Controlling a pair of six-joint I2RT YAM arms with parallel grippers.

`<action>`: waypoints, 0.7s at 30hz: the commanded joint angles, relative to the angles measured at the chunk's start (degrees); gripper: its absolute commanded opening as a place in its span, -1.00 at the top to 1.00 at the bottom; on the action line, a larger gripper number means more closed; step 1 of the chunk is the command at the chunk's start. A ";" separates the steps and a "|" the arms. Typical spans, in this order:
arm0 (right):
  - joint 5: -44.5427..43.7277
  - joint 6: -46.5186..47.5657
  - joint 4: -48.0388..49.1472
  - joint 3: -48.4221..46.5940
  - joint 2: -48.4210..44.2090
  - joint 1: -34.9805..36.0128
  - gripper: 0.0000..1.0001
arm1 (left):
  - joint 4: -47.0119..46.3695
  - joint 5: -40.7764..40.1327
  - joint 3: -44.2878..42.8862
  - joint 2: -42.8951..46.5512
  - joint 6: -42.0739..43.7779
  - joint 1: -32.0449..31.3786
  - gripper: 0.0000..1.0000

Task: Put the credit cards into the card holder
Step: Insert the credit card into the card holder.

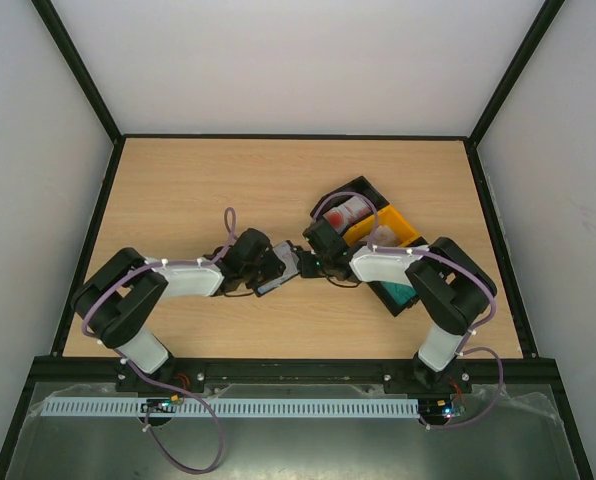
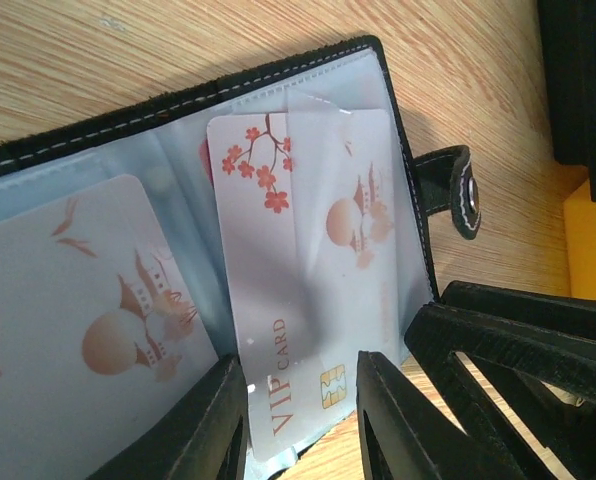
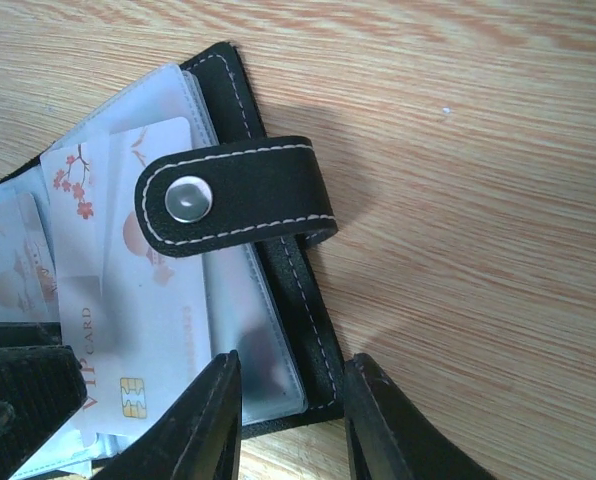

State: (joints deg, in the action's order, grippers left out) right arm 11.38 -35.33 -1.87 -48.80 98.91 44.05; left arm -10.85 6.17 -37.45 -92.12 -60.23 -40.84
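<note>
The black card holder (image 1: 281,272) lies open on the table between both grippers, with its pale blue lining up (image 2: 178,105). A pale pinkish-white credit card (image 2: 298,250) marked VIP CARD sits partly inside the right clear sleeve, its chip end sticking out. My left gripper (image 2: 300,430) has its jaws apart over that end. A second pale card (image 2: 88,330) sits in the left sleeve. My right gripper (image 3: 290,425) is partly closed and straddles the near corner of the holder (image 3: 308,330), below the clasp tab (image 3: 238,195). The VIP card also shows in the right wrist view (image 3: 128,290).
The joined bins stand just behind the right gripper: a black bin (image 1: 371,190) holding red-and-white cards (image 1: 350,212), and a yellow bin (image 1: 396,228). A teal card (image 1: 403,296) lies under the right forearm. Black frame rails edge the table.
</note>
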 commanded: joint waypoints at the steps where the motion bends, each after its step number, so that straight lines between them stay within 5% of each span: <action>1: 3.59 0.81 -0.27 0.29 1.91 0.24 0.46 | 1.18 1.41 0.37 -1.98 0.13 -0.03 0.34; 14: 1.65 -0.62 -0.54 0.74 -0.08 0.24 0.45 | 1.61 0.60 -0.62 -1.94 0.17 -0.51 0.34; 21: 2.51 2.45 -1.61 0.37 -1.93 0.20 0.18 | 6.63 -4.50 0.75 2.75 -1.05 -0.73 0.37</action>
State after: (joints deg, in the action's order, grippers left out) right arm 12.12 -34.98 -2.02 -48.77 98.43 43.90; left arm -9.54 4.89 -37.56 -91.64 -60.62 -41.23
